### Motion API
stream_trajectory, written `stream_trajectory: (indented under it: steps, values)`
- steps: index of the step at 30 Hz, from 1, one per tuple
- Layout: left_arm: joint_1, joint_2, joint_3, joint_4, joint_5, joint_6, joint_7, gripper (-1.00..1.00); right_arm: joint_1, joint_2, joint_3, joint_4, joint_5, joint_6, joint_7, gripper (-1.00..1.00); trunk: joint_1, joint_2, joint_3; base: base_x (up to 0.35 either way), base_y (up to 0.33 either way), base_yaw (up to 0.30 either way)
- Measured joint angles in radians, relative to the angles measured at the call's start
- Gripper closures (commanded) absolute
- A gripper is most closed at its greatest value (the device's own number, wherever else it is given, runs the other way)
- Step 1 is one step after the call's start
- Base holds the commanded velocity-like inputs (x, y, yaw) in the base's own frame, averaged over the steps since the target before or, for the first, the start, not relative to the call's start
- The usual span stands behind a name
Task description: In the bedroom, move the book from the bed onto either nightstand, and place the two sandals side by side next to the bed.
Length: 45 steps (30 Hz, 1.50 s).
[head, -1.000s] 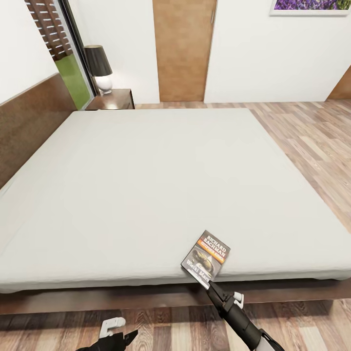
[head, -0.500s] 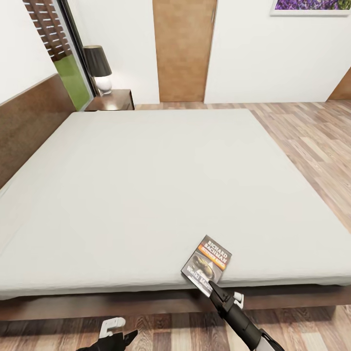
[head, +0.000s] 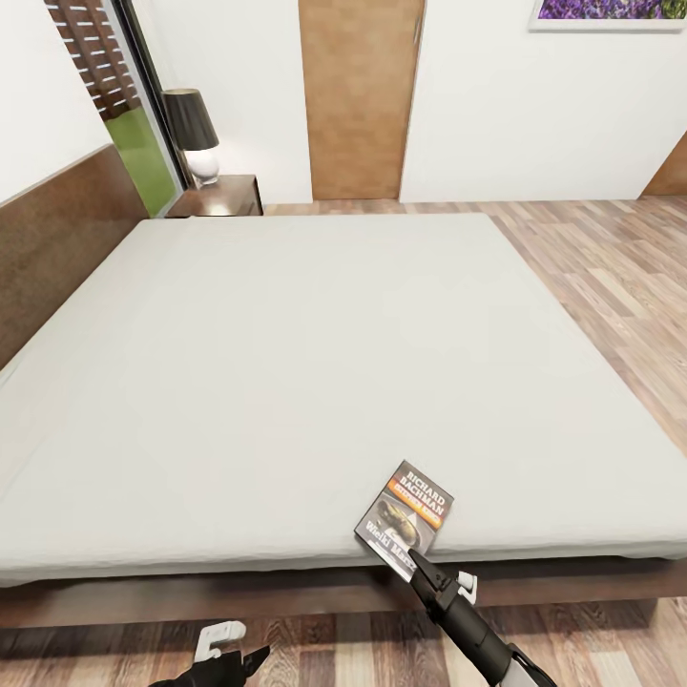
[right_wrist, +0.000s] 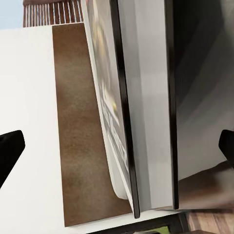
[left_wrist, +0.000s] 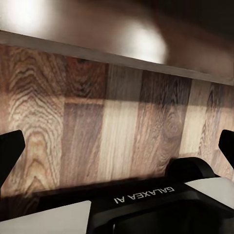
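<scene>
Not much has changed in the last moment. A second ago the whole head view sat a little differently, so the camera shifted a bit. Since half a second ago the book (head: 405, 519) and the right tool (head: 414, 555) look the same. The right arm seems to have stopped right at the book, so I think the grab is about to start.

The book lies flat on the bed (head: 286, 363), at the near edge, cover up. One corner pokes a little past the edge of the mattress. The right tool's tip is at that near corner, touching it or just about. In the right wrist view the book's edge (right_wrist: 146, 107) sits between the two black fingertips (right_wrist: 9, 151), which stand wide apart. So this tool is open and holds nothing yet.

The left tool (head: 229, 658) hangs low over the wood floor (left_wrist: 97, 122), well apart from the book. Its fingertips are spread wide too, and it holds nothing.

A nightstand (head: 224, 196) stands far off by the headboard, with a lamp (head: 196, 134) on it. The book still has to get there.
</scene>
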Motion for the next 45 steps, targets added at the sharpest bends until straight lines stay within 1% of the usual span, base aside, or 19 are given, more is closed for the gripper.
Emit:
stream_trajectory:
  steps: [22, 23, 45]
  values:
    - [0.0, 0.0, 0.0, 0.0, 0.0, 0.0, 0.0, -1.0, 0.0, 0.0, -0.001, 0.0, 0.0, 0.0, 0.0, -1.0, 0.0, 0.0, 0.0, 0.0, 0.0, 0.0]
    - [0.0, 0.0, 0.0, 0.0, 0.0, 0.0, 0.0, -1.0, 0.0, 0.0, -0.001, 0.0, 0.0, 0.0, 0.0, 1.0, 0.0, 0.0, 0.0, 0.0, 0.0, 0.0]
    - [0.0, 0.001, -0.001, 0.0, 0.0, 0.001, -0.002, -1.0, 0.0, 0.0, -0.002, 0.0, 0.0, -0.002, 0.001, 1.0, 0.0, 0.0, 0.0, 0.0, 0.0, 0.0]
